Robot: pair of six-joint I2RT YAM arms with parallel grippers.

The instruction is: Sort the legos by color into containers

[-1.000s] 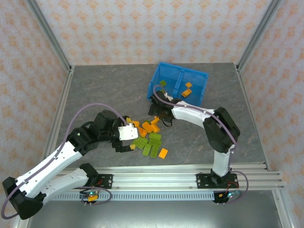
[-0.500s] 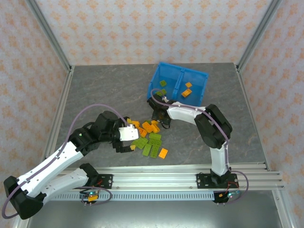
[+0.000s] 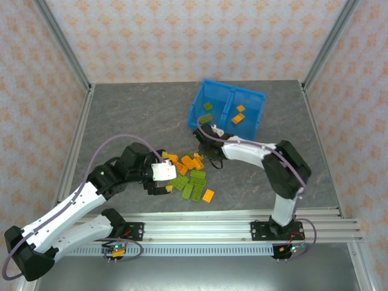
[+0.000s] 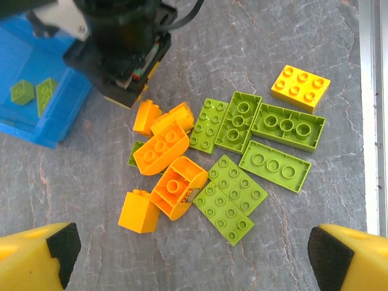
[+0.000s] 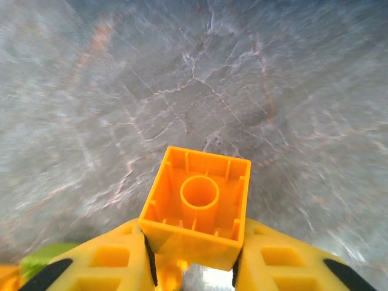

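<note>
Orange and lime green legos [image 3: 191, 173] lie in a loose pile on the grey table. In the left wrist view, the orange ones [image 4: 173, 182] are on the left and the green plates [image 4: 242, 194] on the right. My left gripper [image 4: 194, 260] hovers open over the pile's left edge, nothing between its yellow fingers [image 4: 36, 260]. My right gripper [image 5: 194, 260] is shut on a square orange brick [image 5: 197, 203], hollow underside facing the camera, just above the table at the pile's far side [image 3: 206, 151]. The blue bin [image 3: 200, 100] holds green bricks [image 3: 208, 106] on its left and orange ones [image 3: 237, 115] on its right.
The right arm's black wrist [image 4: 121, 48] hangs over the pile's far end, close to the bin's corner [image 4: 36, 91]. A lone yellow-orange brick [image 3: 208, 195] lies nearest the front rail [image 3: 242, 218]. Metal frame posts and patterned walls bound the table.
My right gripper has closed on the orange brick at the far side of the pile, and its elbow has swung about. The left arm has barely moved.
</note>
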